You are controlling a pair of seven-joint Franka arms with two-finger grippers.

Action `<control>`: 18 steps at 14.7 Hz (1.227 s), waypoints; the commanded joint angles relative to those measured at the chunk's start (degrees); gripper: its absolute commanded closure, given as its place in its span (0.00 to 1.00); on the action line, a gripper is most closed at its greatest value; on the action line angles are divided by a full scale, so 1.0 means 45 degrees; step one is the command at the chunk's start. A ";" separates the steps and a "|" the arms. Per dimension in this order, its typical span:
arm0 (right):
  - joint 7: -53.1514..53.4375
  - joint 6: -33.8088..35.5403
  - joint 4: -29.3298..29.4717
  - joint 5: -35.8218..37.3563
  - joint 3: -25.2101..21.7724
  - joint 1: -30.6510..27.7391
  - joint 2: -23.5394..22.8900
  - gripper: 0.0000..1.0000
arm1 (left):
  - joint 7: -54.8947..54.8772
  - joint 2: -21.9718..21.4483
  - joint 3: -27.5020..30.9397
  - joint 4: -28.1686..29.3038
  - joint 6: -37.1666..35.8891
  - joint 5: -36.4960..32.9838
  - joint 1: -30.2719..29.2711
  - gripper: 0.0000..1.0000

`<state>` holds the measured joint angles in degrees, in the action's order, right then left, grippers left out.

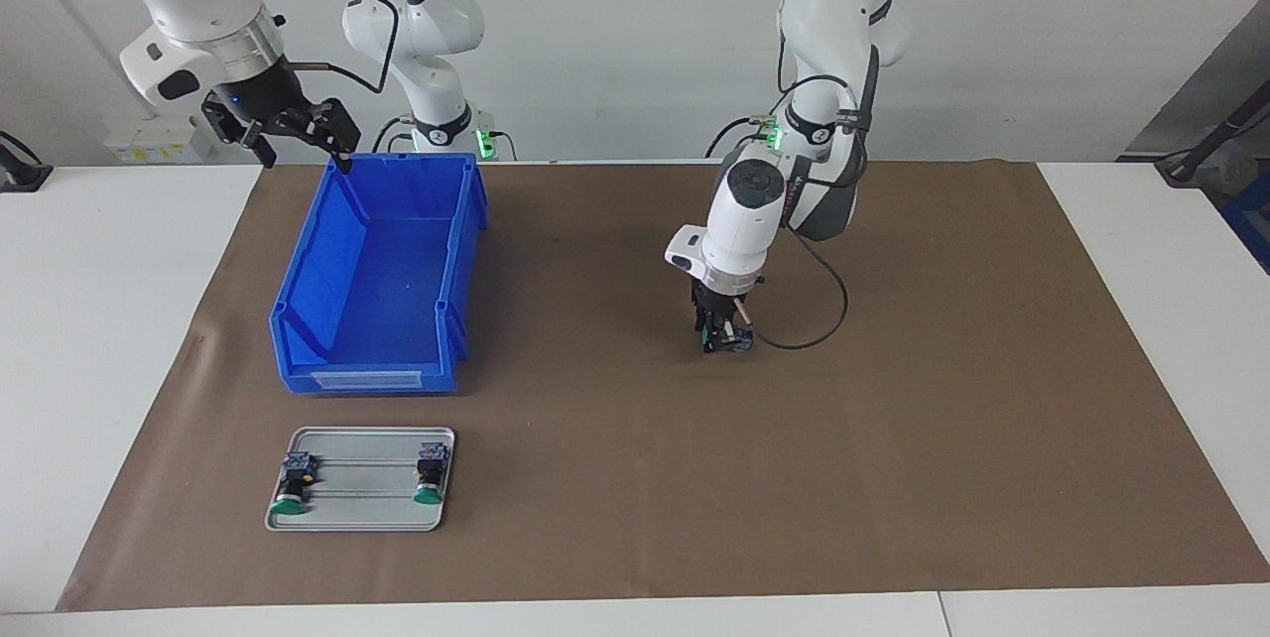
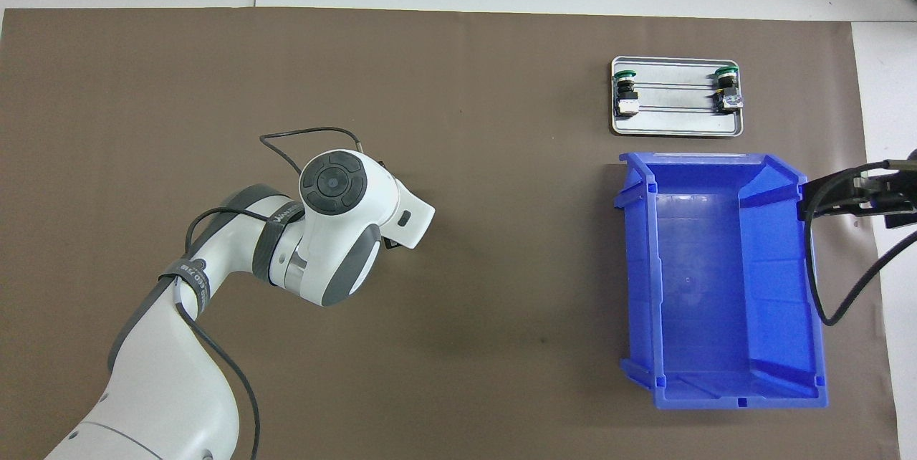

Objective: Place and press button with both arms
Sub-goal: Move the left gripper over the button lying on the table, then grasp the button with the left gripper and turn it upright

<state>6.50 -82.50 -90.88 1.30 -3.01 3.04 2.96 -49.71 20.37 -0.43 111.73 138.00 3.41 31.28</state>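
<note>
My left gripper point(image 1: 722, 334) is down at the brown mat point(image 1: 893, 439) near the middle of the table. It is shut on a button point(image 1: 736, 341), whose green cap and bluish-grey block show between the fingers. In the overhead view the left arm's wrist point(image 2: 344, 223) hides that gripper and button. Two more green-capped buttons point(image 1: 296, 483) point(image 1: 430, 478) lie on a metal tray point(image 1: 362, 508); they also show in the overhead view point(image 2: 625, 91) point(image 2: 728, 87). My right gripper point(image 1: 288, 126) is open and empty, raised over the blue bin.
The blue bin point(image 1: 298, 319) point(image 2: 645, 288) stands empty toward the right arm's end of the table. The tray point(image 2: 677, 127) lies just farther from the robots than the bin. White tabletop borders the mat on all sides but the robots'.
</note>
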 commanded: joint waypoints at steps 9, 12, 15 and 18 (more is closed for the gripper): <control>-0.0234 -0.0164 -0.0079 -0.0210 0.0102 -0.0169 0.0085 0.00 | 0.0617 -0.1206 0.0134 -0.0631 -0.1916 0.0159 -0.0816 1.00; -0.0234 -0.0164 -0.0079 -0.0210 0.0102 -0.0110 0.0085 0.00 | -0.0336 -0.1597 0.0134 0.0128 -0.1918 0.1695 -0.1365 1.00; -0.0234 -0.0144 -0.0079 -0.0191 0.0102 -0.0091 0.0085 0.00 | -0.2210 -0.2026 0.0154 0.0755 -0.2092 0.3398 -0.2262 1.00; -0.0234 -0.0144 -0.0079 -0.0210 0.0102 -0.0071 0.0085 0.00 | -0.3732 -0.2339 0.0153 0.1457 -0.2172 0.5697 -0.3063 1.00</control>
<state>6.48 -82.54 -90.88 1.25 -2.81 3.15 2.96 -61.30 13.23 0.63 114.10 128.77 22.63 19.92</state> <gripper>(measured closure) 0.000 0.595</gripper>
